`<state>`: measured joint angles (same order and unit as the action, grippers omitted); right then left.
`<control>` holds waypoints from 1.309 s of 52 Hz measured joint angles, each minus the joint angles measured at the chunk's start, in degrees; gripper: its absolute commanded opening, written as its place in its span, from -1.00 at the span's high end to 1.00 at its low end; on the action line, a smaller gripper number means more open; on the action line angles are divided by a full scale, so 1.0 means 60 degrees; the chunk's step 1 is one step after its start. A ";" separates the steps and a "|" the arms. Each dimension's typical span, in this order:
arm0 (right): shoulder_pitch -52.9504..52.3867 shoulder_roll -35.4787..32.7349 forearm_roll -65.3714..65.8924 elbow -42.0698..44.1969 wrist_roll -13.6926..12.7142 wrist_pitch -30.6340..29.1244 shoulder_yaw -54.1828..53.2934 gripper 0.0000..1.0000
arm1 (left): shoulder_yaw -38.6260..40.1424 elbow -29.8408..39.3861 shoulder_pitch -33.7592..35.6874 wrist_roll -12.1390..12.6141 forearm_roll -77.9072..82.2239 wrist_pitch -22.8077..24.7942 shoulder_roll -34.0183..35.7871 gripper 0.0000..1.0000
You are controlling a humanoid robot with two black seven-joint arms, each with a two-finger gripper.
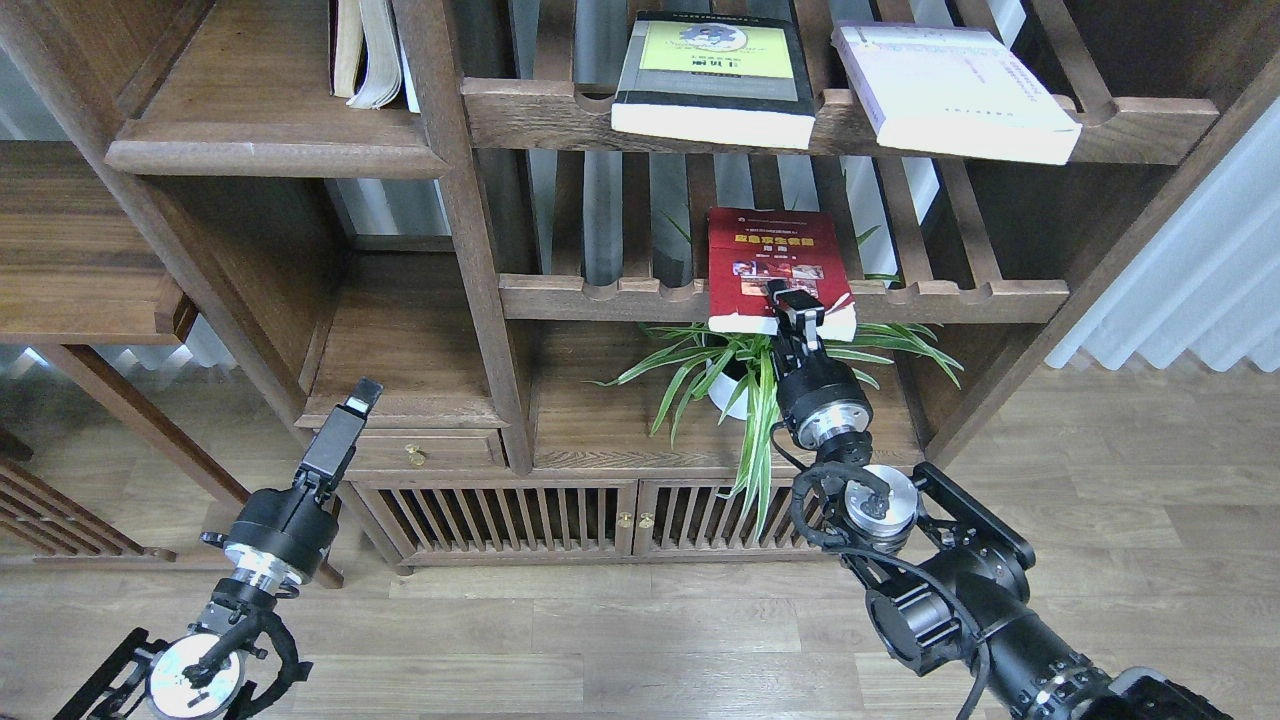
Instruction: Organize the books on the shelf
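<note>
The red book (775,250) lies flat on the middle slatted rack (600,296), its front edge hanging over the rail. My right gripper (799,308) is at that front edge, with one finger lying over the cover. Its other finger is hidden, so I cannot tell whether it grips. The black book with the yellow-green panel (712,70) and the white-lavender book (955,90) lie on the upper slatted rack. The solid shelf (270,158) is at the upper left, with thin books (365,50) standing on it. My left gripper (350,420) hangs low at the left, empty, and is seen as one dark bar.
A potted spider plant (735,375) stands just under the red book, beside my right wrist. Below are a drawer (415,452) and slatted cabinet doors (560,520). A white curtain (1200,270) hangs at the right. A low wooden side table (70,260) is at the left.
</note>
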<state>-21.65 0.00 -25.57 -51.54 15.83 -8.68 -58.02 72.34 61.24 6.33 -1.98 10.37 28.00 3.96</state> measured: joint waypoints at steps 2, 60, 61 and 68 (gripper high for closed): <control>0.0025 0.0001 0.0000 -0.0034 0.0000 -0.0021 0.0008 0.55 | 0.0000 0.0000 0.0000 0.0001 0.0000 0.0000 0.0000 -1.00; 0.5262 0.0000 0.3824 -0.2737 -0.0435 -0.3220 0.1721 0.81 | -0.0624 -0.0003 -0.0994 0.0023 -0.2205 0.0000 0.1207 -1.00; 0.5273 0.0000 0.3845 -0.2738 -0.0465 -0.3220 0.1744 0.81 | -0.0676 -0.0003 -0.1028 0.0026 -0.2479 0.0000 0.1235 -1.00; 0.5304 0.0000 0.3900 -0.2738 -0.0607 -0.3220 0.2060 0.81 | -0.1375 0.0238 -0.1130 -0.0005 -0.4461 0.0000 0.1769 -1.00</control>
<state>10.18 0.00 -2.17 -67.97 12.19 -28.00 -45.66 64.09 62.66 -0.45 -2.01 -16.40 28.00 14.57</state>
